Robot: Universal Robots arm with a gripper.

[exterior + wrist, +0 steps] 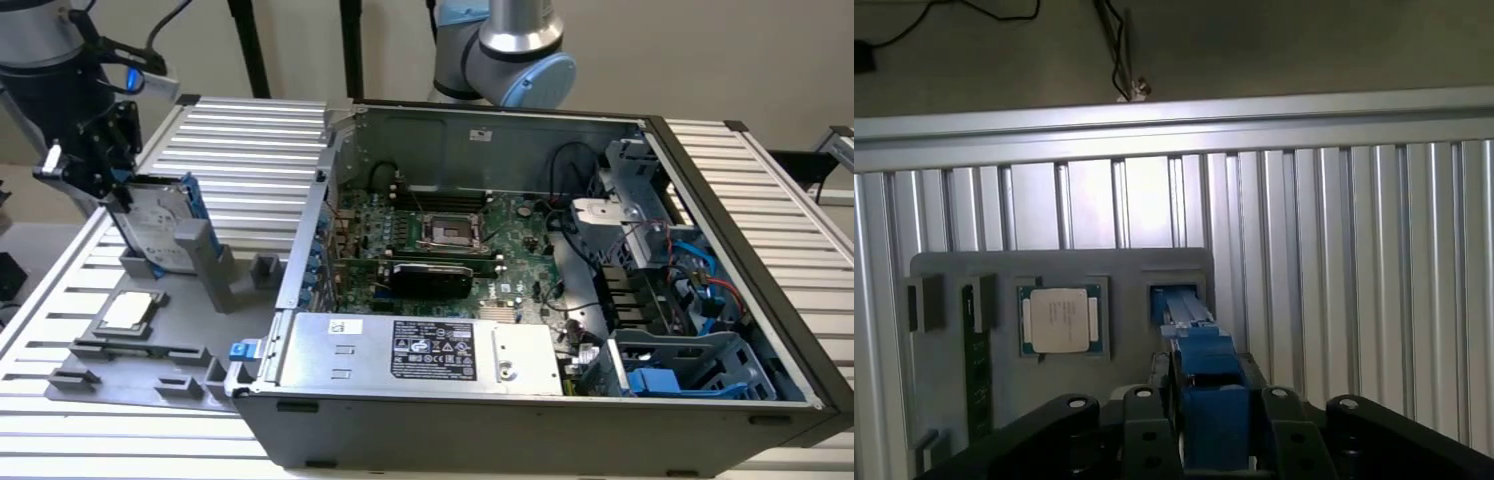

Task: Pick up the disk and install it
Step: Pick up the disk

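The silver disk in bright blue rails is seated on edge in the grey holder, straddled by the black pincer — clamped or not cannot be told — so a loose hold could see it jammed or dropped.

wall: plain beige | table: ribbed aluminium slats | black poles: upright behind table | light: even

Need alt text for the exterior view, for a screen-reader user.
The gripper is at the top of the disk, which stands on edge in a grey holder on the exterior view's left. A square chip lies on the grey tray nearby; on that view's right sits an open computer case showing its motherboard.
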